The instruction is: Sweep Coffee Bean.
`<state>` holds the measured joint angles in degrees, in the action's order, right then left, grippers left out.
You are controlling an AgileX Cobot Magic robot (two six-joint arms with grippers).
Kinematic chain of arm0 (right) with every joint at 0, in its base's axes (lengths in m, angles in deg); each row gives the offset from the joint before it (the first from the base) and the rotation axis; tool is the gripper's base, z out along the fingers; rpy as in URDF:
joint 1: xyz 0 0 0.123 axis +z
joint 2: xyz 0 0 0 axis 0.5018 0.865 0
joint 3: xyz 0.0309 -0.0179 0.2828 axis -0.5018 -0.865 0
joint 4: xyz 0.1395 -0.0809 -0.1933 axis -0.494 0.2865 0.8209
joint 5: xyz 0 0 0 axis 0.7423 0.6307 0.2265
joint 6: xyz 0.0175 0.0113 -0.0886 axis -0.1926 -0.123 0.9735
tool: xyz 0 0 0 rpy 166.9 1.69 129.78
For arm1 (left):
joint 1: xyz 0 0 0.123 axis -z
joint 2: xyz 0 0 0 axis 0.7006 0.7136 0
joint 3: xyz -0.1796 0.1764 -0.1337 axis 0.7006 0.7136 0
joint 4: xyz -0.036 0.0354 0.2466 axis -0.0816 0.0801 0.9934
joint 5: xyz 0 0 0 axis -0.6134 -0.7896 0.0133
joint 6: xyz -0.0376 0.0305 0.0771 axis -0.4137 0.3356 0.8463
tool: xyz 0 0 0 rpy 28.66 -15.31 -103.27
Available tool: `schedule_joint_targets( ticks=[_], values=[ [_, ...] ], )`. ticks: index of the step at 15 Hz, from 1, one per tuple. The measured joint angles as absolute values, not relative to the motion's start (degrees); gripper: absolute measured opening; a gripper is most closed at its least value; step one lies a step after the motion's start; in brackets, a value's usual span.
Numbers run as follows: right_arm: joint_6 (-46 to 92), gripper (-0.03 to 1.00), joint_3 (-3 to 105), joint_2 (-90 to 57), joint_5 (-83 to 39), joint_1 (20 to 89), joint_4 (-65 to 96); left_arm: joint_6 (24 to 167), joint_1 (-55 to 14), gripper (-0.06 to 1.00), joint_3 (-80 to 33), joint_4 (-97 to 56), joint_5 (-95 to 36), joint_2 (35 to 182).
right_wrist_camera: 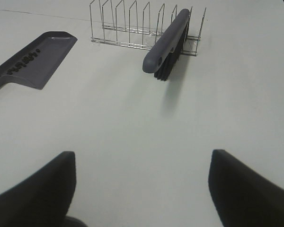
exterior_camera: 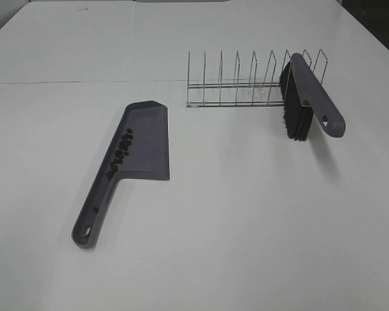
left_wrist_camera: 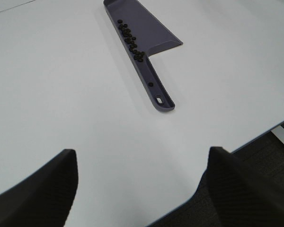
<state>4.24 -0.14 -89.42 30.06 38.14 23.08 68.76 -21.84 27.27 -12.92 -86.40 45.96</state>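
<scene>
A grey-purple dustpan [exterior_camera: 142, 139] lies flat on the white table, left of centre, handle toward the near edge. The coffee beans [exterior_camera: 120, 155] lie inside it in a line along its left wall. They also show in the left wrist view [left_wrist_camera: 130, 40], with one bean [left_wrist_camera: 151, 84] in the handle groove. A matching brush [exterior_camera: 314, 94] leans in a wire rack [exterior_camera: 240, 81], black bristles down. My left gripper [left_wrist_camera: 142, 189] is open and empty, well back from the dustpan [left_wrist_camera: 149, 30]. My right gripper [right_wrist_camera: 142, 189] is open and empty, well short of the brush [right_wrist_camera: 168, 40]. Neither gripper shows in the exterior high view.
The wire rack [right_wrist_camera: 132, 26] stands behind the dustpan [right_wrist_camera: 38, 56] toward the back of the table. The table's near edge and dark floor [left_wrist_camera: 274, 156] show in the left wrist view. White table surface [exterior_camera: 246, 214] lies between dustpan and brush.
</scene>
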Motion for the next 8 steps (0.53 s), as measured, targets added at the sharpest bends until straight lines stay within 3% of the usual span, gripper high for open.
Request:
schedule_joint_targets(
  ticks=[8],
  values=[
    [4.24, 0.65, -0.14, -89.42, 30.06, 38.14, 23.08, 68.76, -21.84, 0.69, 27.27, -12.92, -86.40, 45.96]
  ],
)
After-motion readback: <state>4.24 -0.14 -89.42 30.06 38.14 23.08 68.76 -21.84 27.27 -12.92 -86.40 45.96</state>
